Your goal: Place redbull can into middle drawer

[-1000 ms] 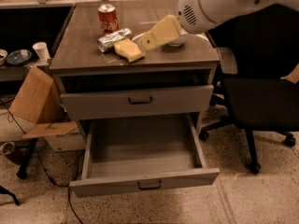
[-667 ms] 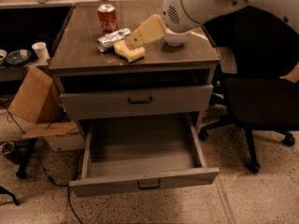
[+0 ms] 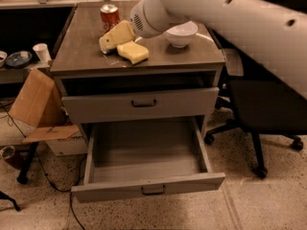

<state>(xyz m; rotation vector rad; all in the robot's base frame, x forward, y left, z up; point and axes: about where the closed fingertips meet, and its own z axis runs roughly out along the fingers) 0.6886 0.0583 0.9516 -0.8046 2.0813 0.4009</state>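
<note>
Reaching down toward the surface [image 3: 86,56] in the upper left of the frame, the claw [image 3: 108,41] covers the redbull can [image 3: 102,49]. The can lies on its side, and only a grey sliver shows at the claw's tip.

To grasp well, I judge the claw should straddle the can across its slim body and settle low before closing. A shiny can on its side may roll or squirt free. The yellow sponge [image 3: 133,52], just beside it on the right, should stay out of the grip.

Whether the claw is wide, narrow or already gripping, I cannot tell. Nor can I tell how close it is to the can.

The red cola can [image 3: 109,17] stands just behind, and a white bowl [image 3: 181,33] sits to the right. Below the shut upper drawer [image 3: 139,103], the middle drawer [image 3: 148,189] is pulled out at lower centre.
</note>
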